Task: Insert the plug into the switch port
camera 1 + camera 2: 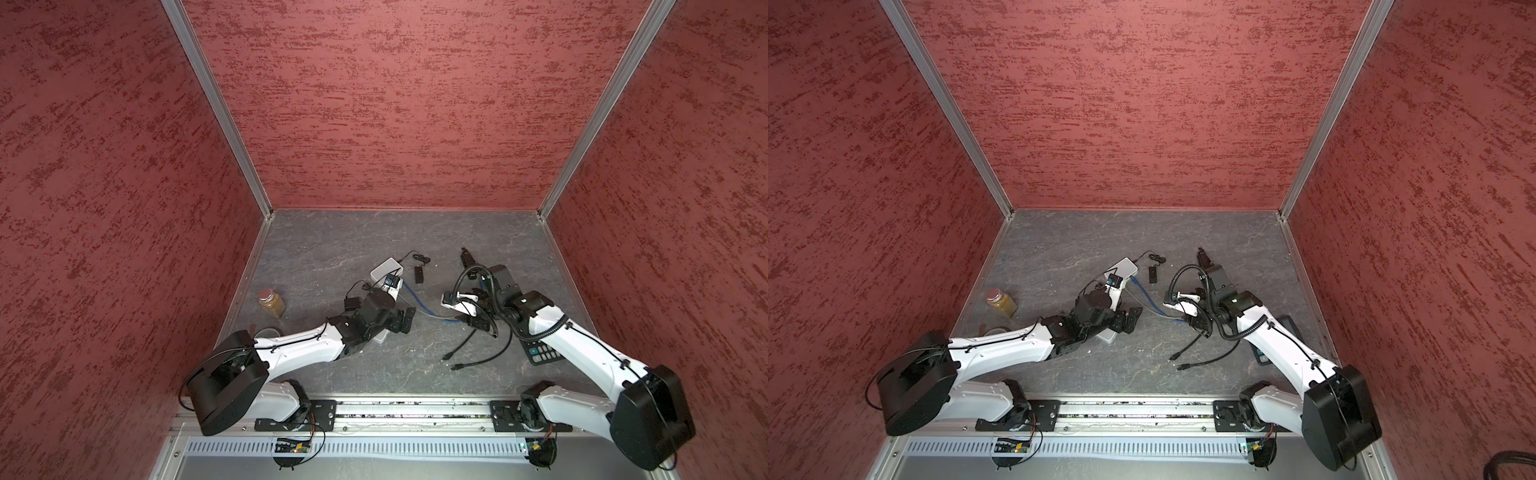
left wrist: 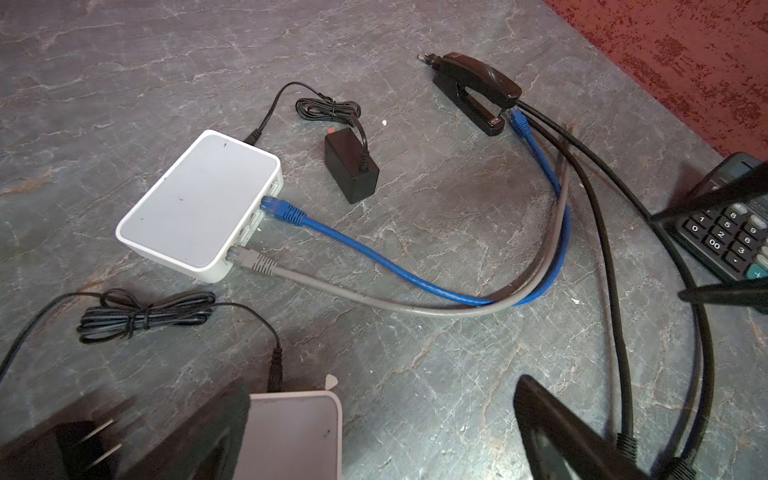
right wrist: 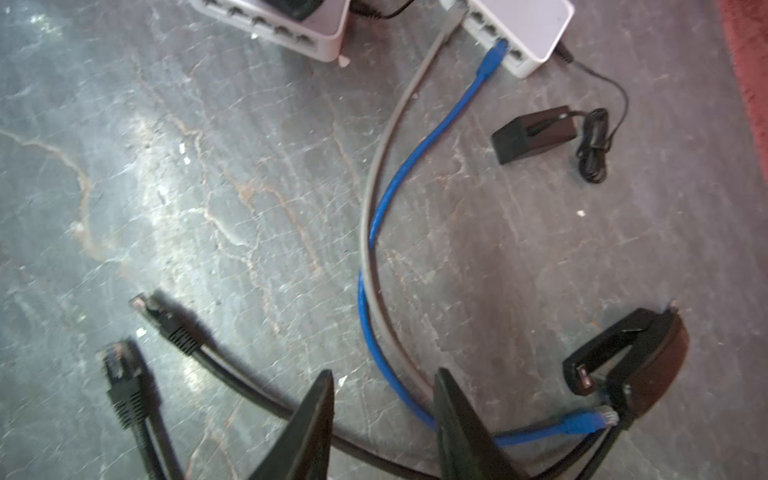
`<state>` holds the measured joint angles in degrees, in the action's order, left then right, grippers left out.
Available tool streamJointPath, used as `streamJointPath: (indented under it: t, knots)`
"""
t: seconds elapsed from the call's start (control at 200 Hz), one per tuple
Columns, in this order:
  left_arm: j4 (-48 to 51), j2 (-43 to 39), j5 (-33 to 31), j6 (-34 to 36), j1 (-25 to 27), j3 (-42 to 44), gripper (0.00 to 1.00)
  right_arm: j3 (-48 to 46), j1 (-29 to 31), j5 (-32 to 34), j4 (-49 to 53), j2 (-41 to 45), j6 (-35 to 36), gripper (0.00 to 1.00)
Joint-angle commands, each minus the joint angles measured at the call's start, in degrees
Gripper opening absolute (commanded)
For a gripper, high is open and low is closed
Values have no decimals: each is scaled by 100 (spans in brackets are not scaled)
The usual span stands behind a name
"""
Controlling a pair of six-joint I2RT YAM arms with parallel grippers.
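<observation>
We see the left claw (image 2: 376, 399) spread wide, hovering low over the near switch (image 2: 295, 432), whose row of open ports shows in the right wrist view. The far switch (image 2: 195, 203) lies further back on the worktop (image 1: 332, 249), with a blue cable (image 2: 395, 266) and a grey cable (image 2: 353, 297) plugged into its side and a power adapter (image 2: 351, 166) just beside it. Both cables curve together toward the right claw (image 3: 384, 378). Its fingers stand partly apart, with a black cable (image 3: 361, 451) running between them, and we cannot tell whether they touch it. The blue cable's free end, a blue plug (image 3: 590, 419), lies right by the stapler (image 3: 631, 357). A black plug (image 3: 166, 320) and a second black plug (image 3: 120, 374) lie loose side by side on the worktop, near the right claw and well apart from both switches. A calculator (image 2: 731, 232) rests under the right arm, and a jar (image 1: 272, 302) stands on the left side.
</observation>
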<state>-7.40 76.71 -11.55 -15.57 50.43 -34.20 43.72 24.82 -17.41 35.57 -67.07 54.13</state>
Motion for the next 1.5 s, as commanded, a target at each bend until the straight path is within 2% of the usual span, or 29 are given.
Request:
streamJointPath:
  t: [0.0,0.13,0.416,0.756,0.962,1.292,1.328,1.493]
  knots:
    - [-213,12,-36,47,17,105,100,-210,-15,-259,736,182,401,41]
    - [-180,19,-110,11,12,134,100,-278,35,-442,937,288,572,40]
    - [-453,-33,-198,55,14,232,100,-856,383,-549,110,276,634,38]
    - [-629,44,-234,143,-29,291,100,-860,466,-719,-167,-487,606,30]
    - [-733,81,-104,125,-112,353,100,-1075,634,-676,-546,-611,531,31]
    - [-793,107,63,177,-200,374,100,-1182,917,-422,-785,-970,584,39]
    - [-798,116,71,186,-201,371,100,-1186,947,-424,-806,-1005,566,37]
    - [-845,143,148,277,-219,378,100,-1071,981,-581,-774,-1125,425,14]
